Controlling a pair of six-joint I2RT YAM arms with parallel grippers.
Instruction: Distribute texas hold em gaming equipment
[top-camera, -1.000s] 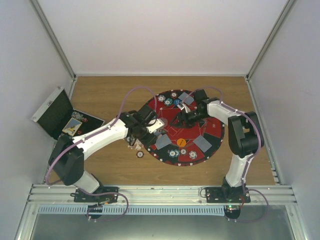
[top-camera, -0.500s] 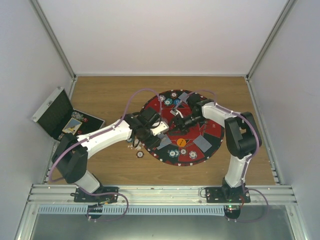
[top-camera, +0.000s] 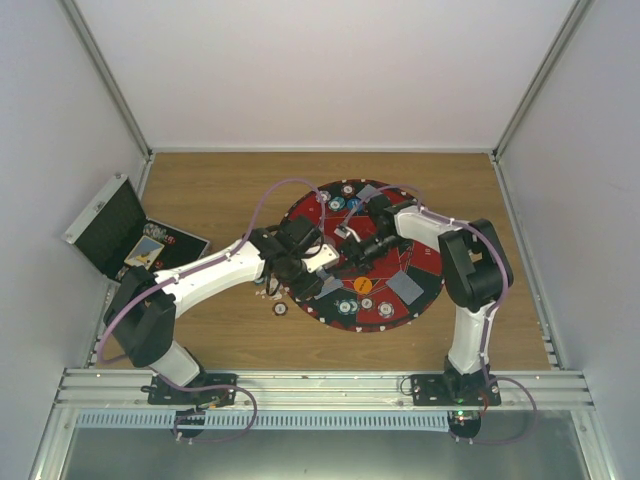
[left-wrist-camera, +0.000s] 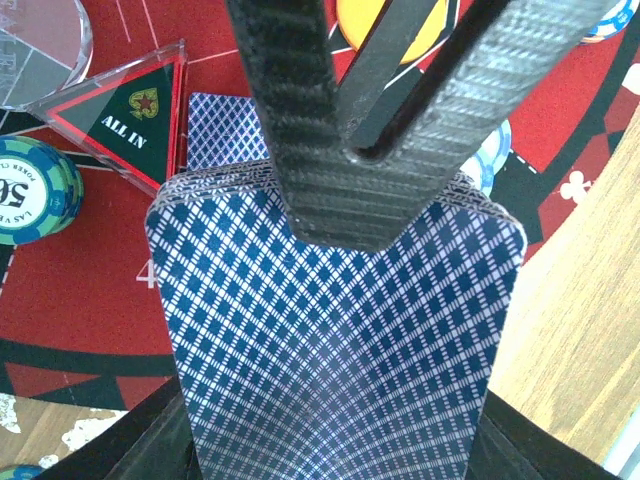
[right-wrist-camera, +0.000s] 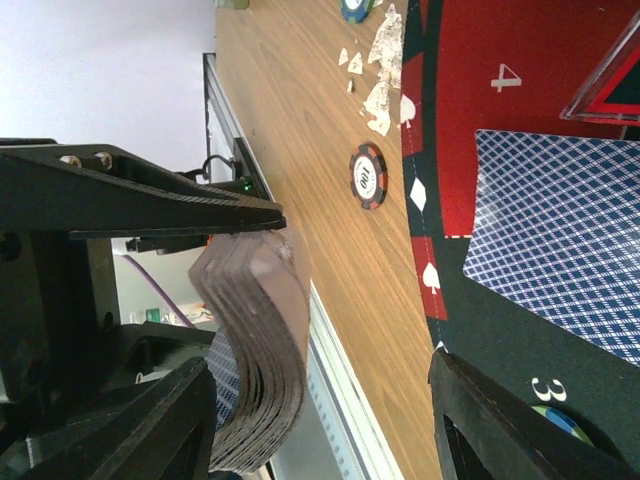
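My left gripper (left-wrist-camera: 335, 440) is shut on a thick deck of blue-backed playing cards (left-wrist-camera: 330, 320), held over the left part of the round red-and-black mat (top-camera: 425, 262). My right gripper (right-wrist-camera: 320, 375) is open at the deck's far end. One of its black fingers (left-wrist-camera: 310, 150) lies over the top card, and the bowed deck edge (right-wrist-camera: 262, 350) sits between them, close to one finger. Face-down cards lie on the mat (right-wrist-camera: 560, 230) (top-camera: 405, 287) (top-camera: 370, 193). An orange disc (top-camera: 361, 284) and striped chips (top-camera: 347, 306) (top-camera: 385, 310) lie near the mat's front edge.
A clear "ALL IN" triangle (left-wrist-camera: 125, 120) and a green chip (left-wrist-camera: 35, 190) lie on the mat beside the deck. A dark red chip (top-camera: 280, 308) lies on the wooden table left of the mat. The open black case (top-camera: 110, 225) stands at far left.
My right gripper has moved a little left and toward the front, to the deck's far end. The left arm carried the deck a little right over the mat's edge, then held still.
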